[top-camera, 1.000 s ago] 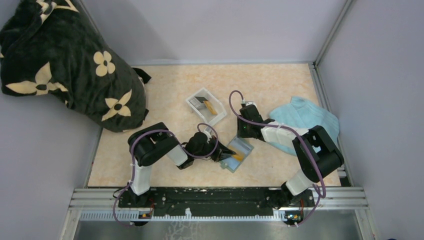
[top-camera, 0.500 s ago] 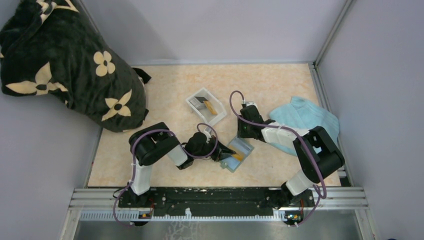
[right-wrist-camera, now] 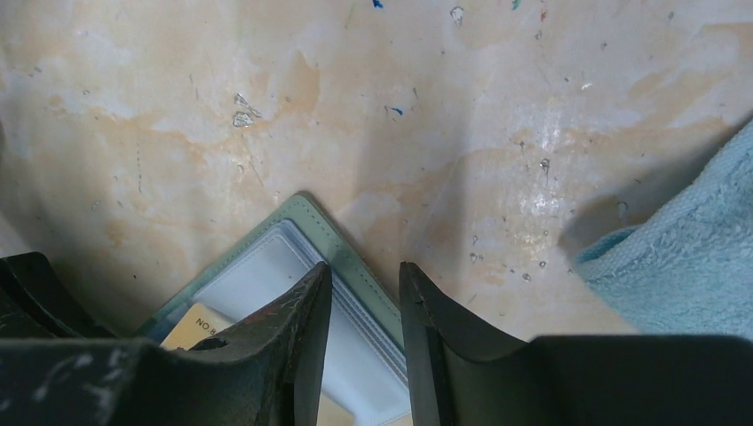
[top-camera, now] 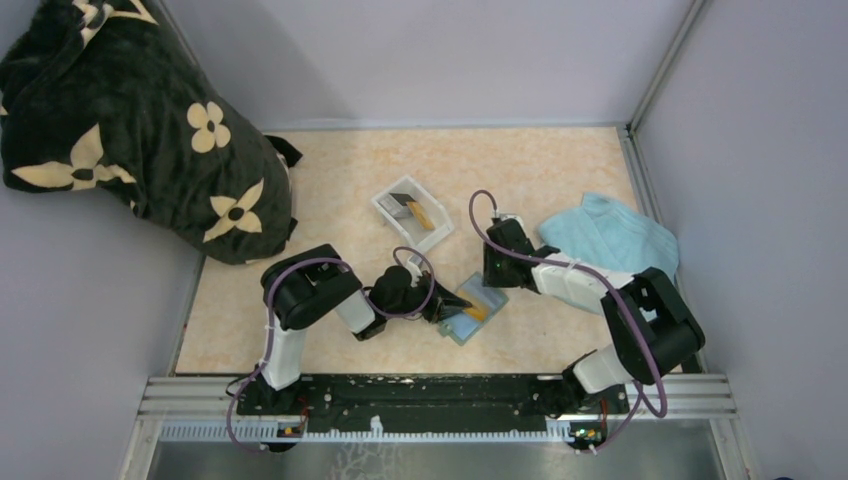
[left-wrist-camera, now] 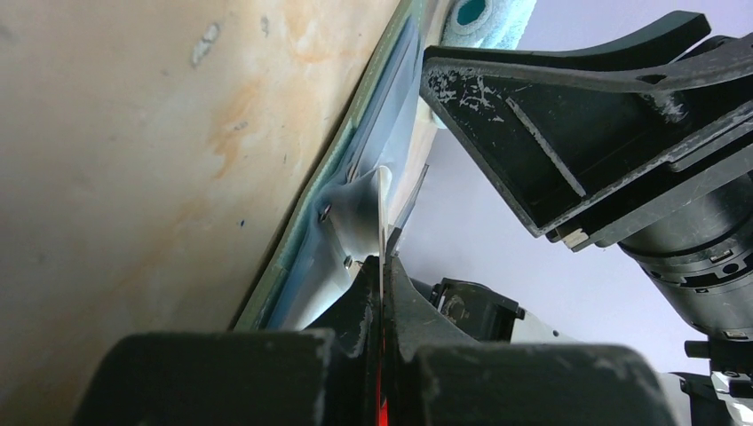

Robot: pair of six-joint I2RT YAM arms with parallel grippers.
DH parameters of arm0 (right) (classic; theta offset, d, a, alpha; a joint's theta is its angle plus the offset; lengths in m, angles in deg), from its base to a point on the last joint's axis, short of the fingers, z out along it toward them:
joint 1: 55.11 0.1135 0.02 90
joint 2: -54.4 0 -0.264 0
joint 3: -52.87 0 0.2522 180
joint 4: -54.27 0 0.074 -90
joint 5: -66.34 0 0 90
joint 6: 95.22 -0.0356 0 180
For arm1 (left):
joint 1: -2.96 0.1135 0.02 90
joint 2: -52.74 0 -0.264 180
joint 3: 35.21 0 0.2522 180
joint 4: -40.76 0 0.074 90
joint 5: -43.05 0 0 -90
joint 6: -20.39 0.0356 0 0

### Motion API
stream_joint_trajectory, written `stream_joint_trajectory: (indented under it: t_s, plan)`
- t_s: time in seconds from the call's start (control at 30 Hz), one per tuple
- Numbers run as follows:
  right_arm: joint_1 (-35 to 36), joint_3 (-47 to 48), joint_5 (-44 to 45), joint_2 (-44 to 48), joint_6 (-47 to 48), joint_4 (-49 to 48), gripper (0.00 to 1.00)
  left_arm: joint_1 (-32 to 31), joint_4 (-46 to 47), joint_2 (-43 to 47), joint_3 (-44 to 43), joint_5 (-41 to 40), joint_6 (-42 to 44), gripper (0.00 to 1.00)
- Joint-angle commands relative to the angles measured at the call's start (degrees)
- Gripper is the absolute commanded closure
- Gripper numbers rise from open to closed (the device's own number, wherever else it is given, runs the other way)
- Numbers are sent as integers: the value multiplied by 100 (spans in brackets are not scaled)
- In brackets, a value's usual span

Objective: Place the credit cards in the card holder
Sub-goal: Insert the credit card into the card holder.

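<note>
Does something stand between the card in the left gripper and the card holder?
Nothing visible does. The card in the shut left gripper reaches the open card holder directly. The right gripper sits at its far corner, beside the path.

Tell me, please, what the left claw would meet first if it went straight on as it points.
Probably the open card holder: the credit card pinched in the left claw points into its pocket.
</note>
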Motion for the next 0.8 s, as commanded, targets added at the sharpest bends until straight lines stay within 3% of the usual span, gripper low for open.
stream_joint_trajectory:
  t_s: [0.0, 0.77]
  plan:
    - [10, -147, 15, 174, -82, 494, 65, -52, -1410, -522, -30, 344, -256, 100]
    - [14, -220, -490, 711, -40, 535, 64, -1, -3005, -169, -357, 629, 654, 100]
